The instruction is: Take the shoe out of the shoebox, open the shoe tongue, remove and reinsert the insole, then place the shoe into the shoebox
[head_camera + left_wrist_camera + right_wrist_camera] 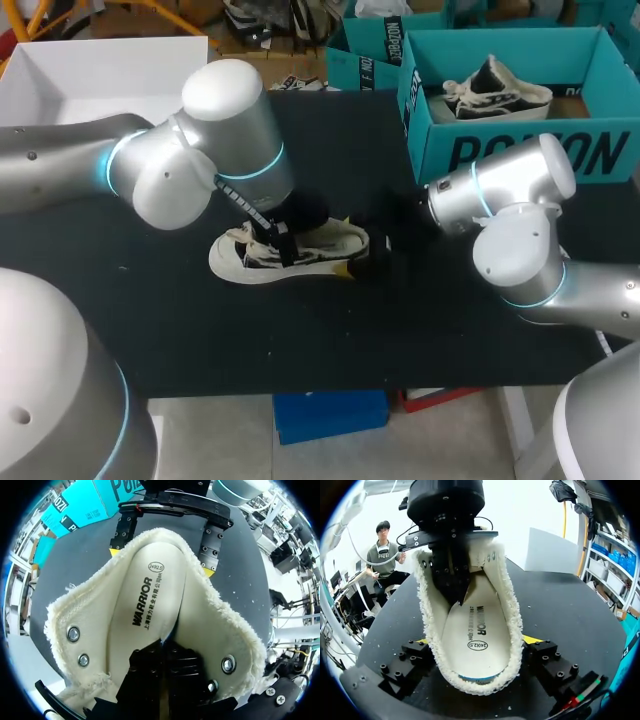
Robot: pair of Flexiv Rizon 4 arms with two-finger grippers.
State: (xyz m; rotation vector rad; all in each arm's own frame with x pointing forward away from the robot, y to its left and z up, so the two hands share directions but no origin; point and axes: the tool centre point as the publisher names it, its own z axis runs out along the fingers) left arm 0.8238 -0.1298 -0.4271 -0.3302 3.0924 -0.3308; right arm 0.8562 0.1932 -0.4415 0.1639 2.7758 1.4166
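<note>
Dark lettering and a circled number stand on the insole [150,605]; large dark letters mark the shoebox [600,155].

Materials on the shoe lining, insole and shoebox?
Shoe lining: cream fleece, fuzzy pile at the rim. Insole: smooth matte, leather-like, printed; exact material unclear. Shoebox: teal cardboard likely, thin flat matte walls.
</note>
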